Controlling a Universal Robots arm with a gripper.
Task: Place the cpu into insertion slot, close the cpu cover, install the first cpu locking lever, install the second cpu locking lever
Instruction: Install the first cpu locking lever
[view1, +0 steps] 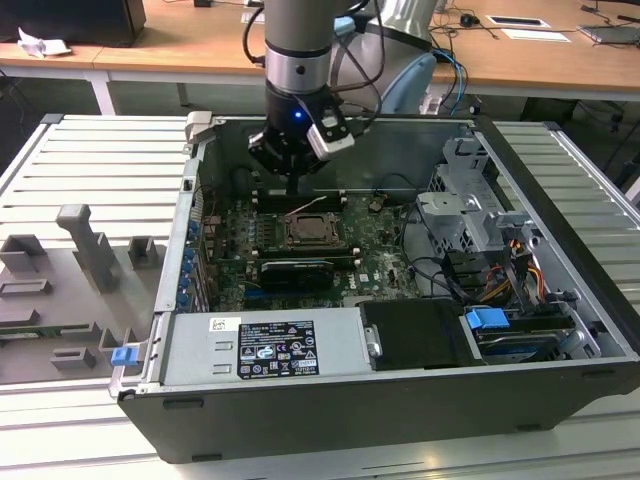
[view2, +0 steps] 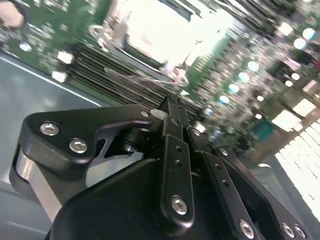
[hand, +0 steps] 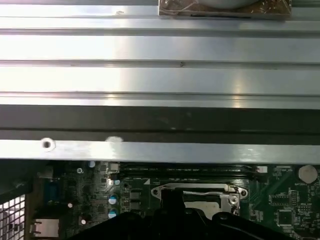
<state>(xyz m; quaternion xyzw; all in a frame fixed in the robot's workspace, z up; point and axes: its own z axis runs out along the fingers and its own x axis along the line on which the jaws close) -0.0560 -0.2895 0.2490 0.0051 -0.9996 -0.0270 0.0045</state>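
Hovering at twelve o'clock of the square silver-rimmed insertion slot (view1: 311, 231), the black gripper (view1: 297, 186), fingers pressed together, is needing careful, square alignment.

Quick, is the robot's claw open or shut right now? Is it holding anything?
Black gripper: shut, fingers together, nothing seen held; it hangs above the silvery square metal cpu cover.

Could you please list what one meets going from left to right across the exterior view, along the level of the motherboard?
Grey fixture blocks on the slatted table → blue latches on the case wall → the insertion slot on the green motherboard → grey drive cage → coloured cable bundle.
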